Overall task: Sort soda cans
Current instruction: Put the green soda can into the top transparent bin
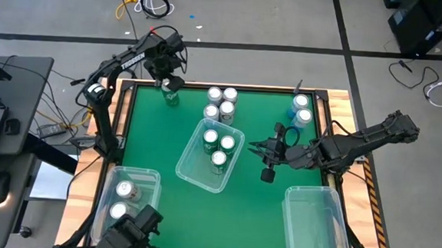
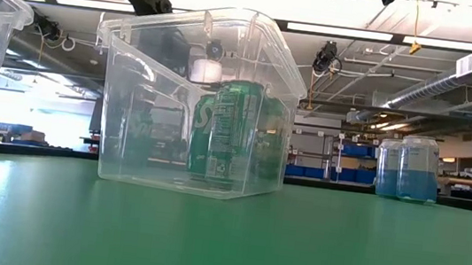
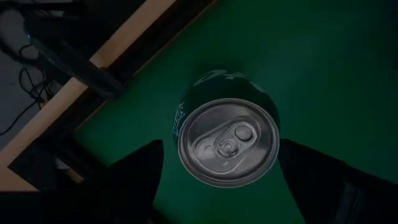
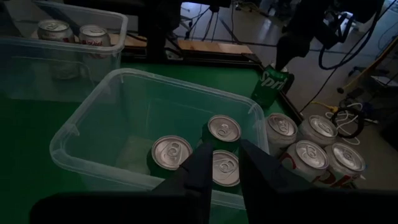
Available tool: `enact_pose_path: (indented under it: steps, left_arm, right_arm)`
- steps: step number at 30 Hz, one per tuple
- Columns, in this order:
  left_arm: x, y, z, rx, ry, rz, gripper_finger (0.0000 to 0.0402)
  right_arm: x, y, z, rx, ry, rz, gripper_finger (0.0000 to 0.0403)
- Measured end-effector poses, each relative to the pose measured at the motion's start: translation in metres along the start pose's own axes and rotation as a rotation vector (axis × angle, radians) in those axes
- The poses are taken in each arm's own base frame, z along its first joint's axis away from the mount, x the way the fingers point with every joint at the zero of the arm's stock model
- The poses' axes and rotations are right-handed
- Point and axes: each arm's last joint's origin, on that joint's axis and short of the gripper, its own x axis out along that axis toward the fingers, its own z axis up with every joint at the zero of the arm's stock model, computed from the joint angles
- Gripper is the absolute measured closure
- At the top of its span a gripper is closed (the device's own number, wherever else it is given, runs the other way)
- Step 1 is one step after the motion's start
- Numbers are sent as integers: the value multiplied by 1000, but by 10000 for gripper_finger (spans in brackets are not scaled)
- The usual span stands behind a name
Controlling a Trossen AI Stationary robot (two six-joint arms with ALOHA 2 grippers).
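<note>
Wrist views dim, low view backlit w/ ceiling-light glare, high view evenly lit & sharp.

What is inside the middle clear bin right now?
The middle clear bin holds three green soda cans, standing upright with silver tops showing. The low view sees them through its wall; they overlap there, so their far sides are covered.

Green-topped desk [image 1: 254, 211] with wooden edges, a clear bin [image 1: 190, 167] at its middle, two more clear bins at the near corners [image 1: 150, 183] [image 1: 316, 226], a lone green can [image 1: 170, 97], four silver-white cans [image 1: 219, 103] clustered, two blue cans [image 1: 302, 110] by the right edge
</note>
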Motion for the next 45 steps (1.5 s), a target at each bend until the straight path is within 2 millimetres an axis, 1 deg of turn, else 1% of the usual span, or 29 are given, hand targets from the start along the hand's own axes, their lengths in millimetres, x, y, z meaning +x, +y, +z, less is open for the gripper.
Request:
enact_pose_path:
  steps: [13,19,21,24,26,32,37,45]
  left_arm:
    - [0,-1,1,-13,-6,-19,82]
    - [0,-2,0,-32,1,-54,82]
    - [3,-1,-1,-33,6,-47,82]
    - [16,-2,-5,-36,45,-34,82]
    - [21,-3,-8,-14,76,0,82]
    - [22,-5,-8,8,71,34,82]
    - [22,-5,-7,13,68,39,82]
    - [22,-11,-4,34,34,53,82]
  right_arm:
    - [0,0,0,-1,0,1,337]
    - [0,0,0,-1,0,1,323]
    - [0,0,0,-1,0,1,314]
    - [0,0,0,-1,0,1,301]
    - [0,0,0,-1,0,1,293]
    - [0,0,0,-1,0,1,279]
    - [0,0,0,-1,0,1,277]
    - [0,0,0,0,0,1,277]
